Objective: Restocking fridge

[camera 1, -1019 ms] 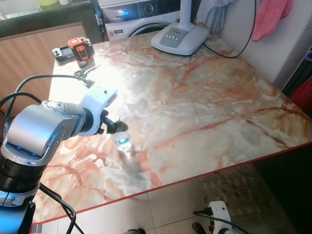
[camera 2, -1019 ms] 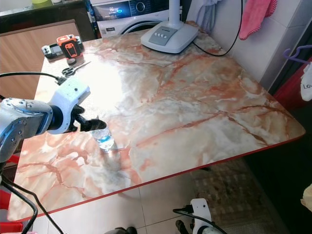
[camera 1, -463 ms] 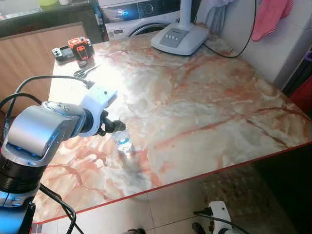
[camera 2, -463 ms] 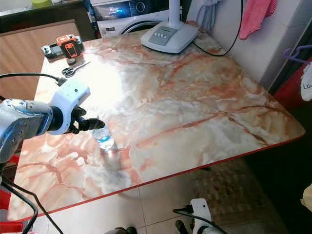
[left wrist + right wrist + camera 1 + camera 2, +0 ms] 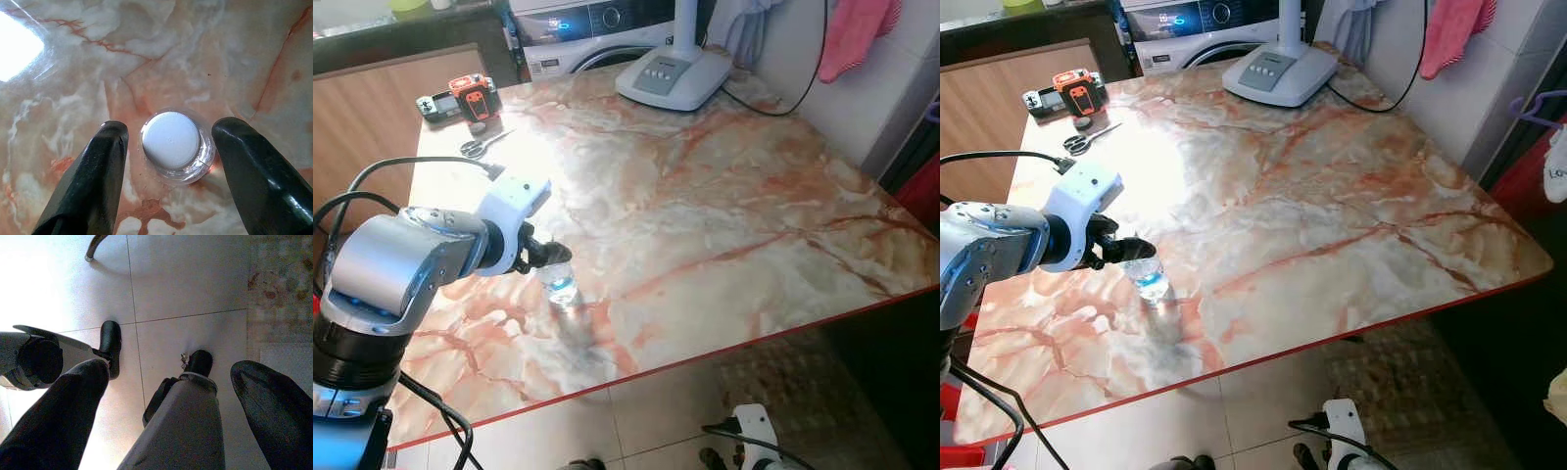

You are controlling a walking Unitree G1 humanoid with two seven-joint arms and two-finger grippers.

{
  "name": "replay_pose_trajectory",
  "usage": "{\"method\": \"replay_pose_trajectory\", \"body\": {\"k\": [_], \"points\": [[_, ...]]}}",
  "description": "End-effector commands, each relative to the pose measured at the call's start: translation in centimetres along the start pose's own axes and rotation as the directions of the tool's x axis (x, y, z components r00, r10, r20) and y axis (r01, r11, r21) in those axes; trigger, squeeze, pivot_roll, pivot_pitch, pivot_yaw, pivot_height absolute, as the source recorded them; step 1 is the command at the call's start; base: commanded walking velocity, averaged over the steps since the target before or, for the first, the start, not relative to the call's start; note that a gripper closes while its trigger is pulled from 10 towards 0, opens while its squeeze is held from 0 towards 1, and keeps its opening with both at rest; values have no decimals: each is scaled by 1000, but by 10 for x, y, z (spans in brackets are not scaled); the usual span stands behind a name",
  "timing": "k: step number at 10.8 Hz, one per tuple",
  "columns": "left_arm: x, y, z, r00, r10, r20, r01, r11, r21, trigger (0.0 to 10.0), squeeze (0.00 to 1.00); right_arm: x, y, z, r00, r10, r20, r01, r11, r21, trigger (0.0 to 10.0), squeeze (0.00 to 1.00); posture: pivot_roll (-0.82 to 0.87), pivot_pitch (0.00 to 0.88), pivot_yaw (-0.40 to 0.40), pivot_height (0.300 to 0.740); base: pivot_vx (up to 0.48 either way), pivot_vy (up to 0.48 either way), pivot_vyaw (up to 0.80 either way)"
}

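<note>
The small clear plastic water bottle with a white ribbed cap (image 5: 560,284) stands upright on the pink-veined marble table (image 5: 724,215), in the left-centre of the head view and not far from the table's near red edge; the left gripper (image 5: 552,257) hangs right over it, fingers pointing down at a slant to the bottle's long axis. In the wrist view the white cap (image 5: 171,140) sits squarely in the gap, one black finger (image 5: 93,181) at lower left and the other (image 5: 259,171) at lower right; the fingers are spread, with bare marble showing between each pad and the bottle, so nothing is grasped yet. The cap looks a touch nearer the right-hand finger in that frame, though only slightly; I'd judge the line-up good enough to drop lower and squeeze.

The right gripper (image 5: 166,416) dangles low by the robot's legs over pale floor tiles, its fingers parted and holding nothing; the left arm is plainly the one placed for this pick.

Well apart, in the upper part of the head view, lie a pair of scissors (image 5: 481,145), an orange and black tool (image 5: 475,96) and the white base of a standing fan (image 5: 674,76); none crowds the bottle.
</note>
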State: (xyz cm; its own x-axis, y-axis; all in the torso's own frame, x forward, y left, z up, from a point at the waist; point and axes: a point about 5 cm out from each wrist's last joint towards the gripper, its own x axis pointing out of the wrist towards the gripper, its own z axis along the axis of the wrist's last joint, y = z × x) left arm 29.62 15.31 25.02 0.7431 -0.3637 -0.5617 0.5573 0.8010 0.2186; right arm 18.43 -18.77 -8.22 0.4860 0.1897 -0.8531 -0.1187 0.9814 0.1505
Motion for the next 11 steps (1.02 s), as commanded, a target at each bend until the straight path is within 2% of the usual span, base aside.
{"method": "replay_pose_trajectory", "body": {"k": [1,4,5,6,7,11], "points": [[-2,3,0,1000,11,11,-11,1000,-17,4667,0,0,2,-4,1000,6,-14,-5,1000,7,10000,0,101,119,62,740,0,0,0],[-3,2,0,1000,11,7,-11,1000,-11,4667,0,1,3,-3,1000,9,-12,-9,1000,9,10000,0,101,119,65,740,0,0,0],[-3,2,0,1000,12,4,-12,1000,-13,3451,0,1,3,-3,1000,10,-12,-9,1000,11,10000,0,99,120,66,740,0,0,0],[-3,1,0,1000,10,3,-10,1000,-13,1020,0,0,2,-4,1000,9,-13,-9,1000,11,10000,0,101,120,65,740,0,0,0],[-2,1,-2,1000,5,-4,-5,1000,-13,0,0,0,2,-4,1000,10,-14,-10,1000,11,10000,0,99,121,65,740,0,0,0],[-1,3,-1,1000,29,8,-29,999,-24,0,0,0,3,-4,1000,14,-15,-14,1000,14,10000,0,98,121,67,740,0,0,0]]}}
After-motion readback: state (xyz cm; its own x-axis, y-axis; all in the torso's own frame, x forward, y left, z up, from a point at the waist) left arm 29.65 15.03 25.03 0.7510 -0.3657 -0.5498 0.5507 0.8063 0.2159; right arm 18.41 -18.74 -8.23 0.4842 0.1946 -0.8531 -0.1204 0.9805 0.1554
